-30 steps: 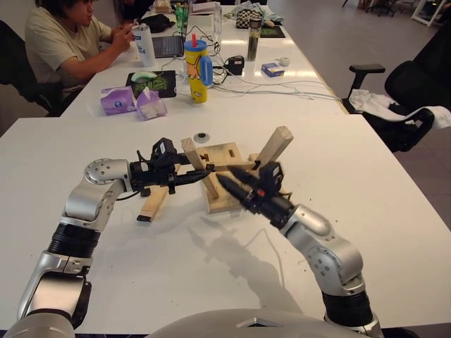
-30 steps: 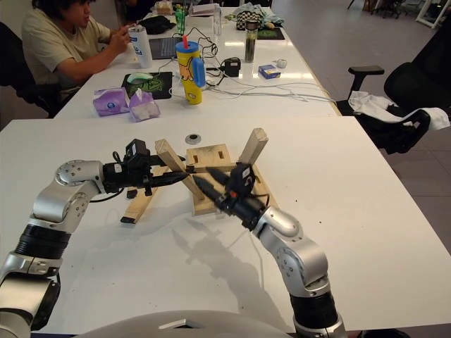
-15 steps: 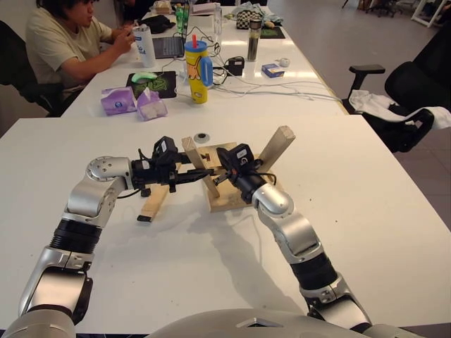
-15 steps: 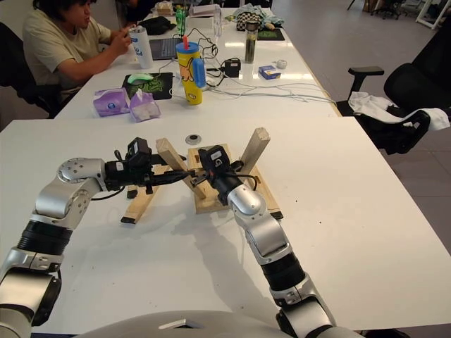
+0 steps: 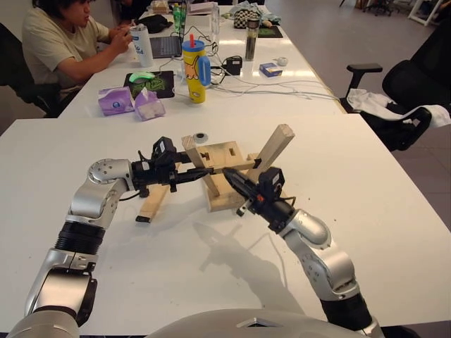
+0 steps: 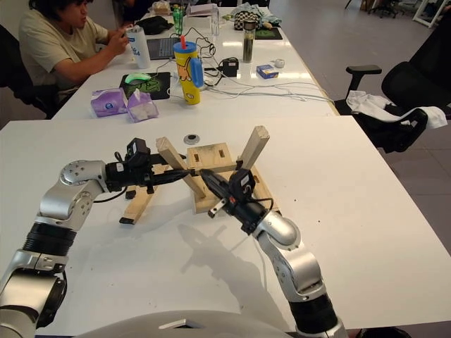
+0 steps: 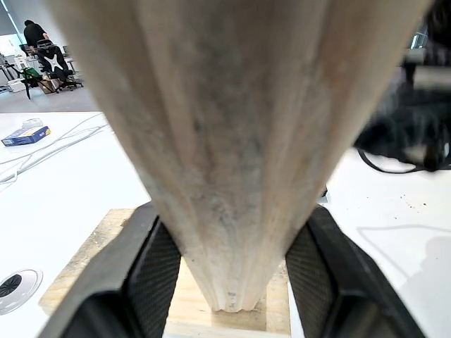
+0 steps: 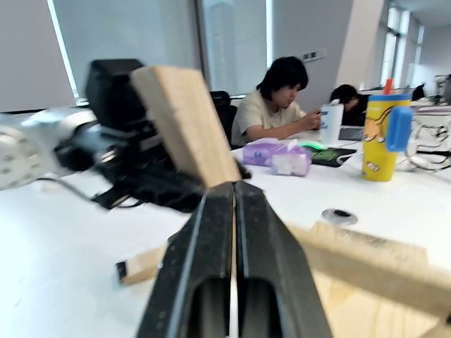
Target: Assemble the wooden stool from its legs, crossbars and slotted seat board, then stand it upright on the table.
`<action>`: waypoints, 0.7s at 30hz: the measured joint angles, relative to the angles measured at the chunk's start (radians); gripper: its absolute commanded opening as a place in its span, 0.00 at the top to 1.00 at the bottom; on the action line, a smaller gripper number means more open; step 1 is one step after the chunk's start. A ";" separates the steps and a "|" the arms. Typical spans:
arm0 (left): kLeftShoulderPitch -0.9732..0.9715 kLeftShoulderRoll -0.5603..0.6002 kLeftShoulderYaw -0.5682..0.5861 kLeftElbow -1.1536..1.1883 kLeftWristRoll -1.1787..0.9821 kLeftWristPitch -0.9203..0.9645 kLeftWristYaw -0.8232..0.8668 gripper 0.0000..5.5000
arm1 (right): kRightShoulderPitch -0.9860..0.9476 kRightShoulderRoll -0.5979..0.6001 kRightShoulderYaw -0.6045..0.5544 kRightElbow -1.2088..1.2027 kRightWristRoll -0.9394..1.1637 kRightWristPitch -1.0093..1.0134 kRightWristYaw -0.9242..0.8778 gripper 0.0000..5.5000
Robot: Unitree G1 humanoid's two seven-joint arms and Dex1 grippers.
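Left eye view: the slotted seat board lies flat on the white surface, with two legs slanting up from it. The left gripper has its jaws pinching the left leg about midway up. The right gripper, jaws pressed together, hangs over the board between that one and the right leg. A loose leg lies just beside the board.

Left wrist view: both pads clamp the leg, with the board beneath.

Right wrist view: closed jaws point at the tilted leg
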 measured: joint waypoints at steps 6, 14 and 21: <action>-0.032 0.001 0.000 0.041 0.008 -0.018 -0.047 0.63 | -0.052 0.067 -0.021 0.353 -0.104 -0.028 -0.094 1.00; -0.082 0.003 -0.010 0.097 0.049 0.006 -0.085 0.57 | -0.153 0.112 -0.010 0.480 -0.194 0.003 -0.158 1.00; -0.041 -0.043 0.017 0.124 0.059 0.085 -0.049 0.57 | -0.159 0.110 0.008 0.474 -0.224 0.011 -0.157 1.00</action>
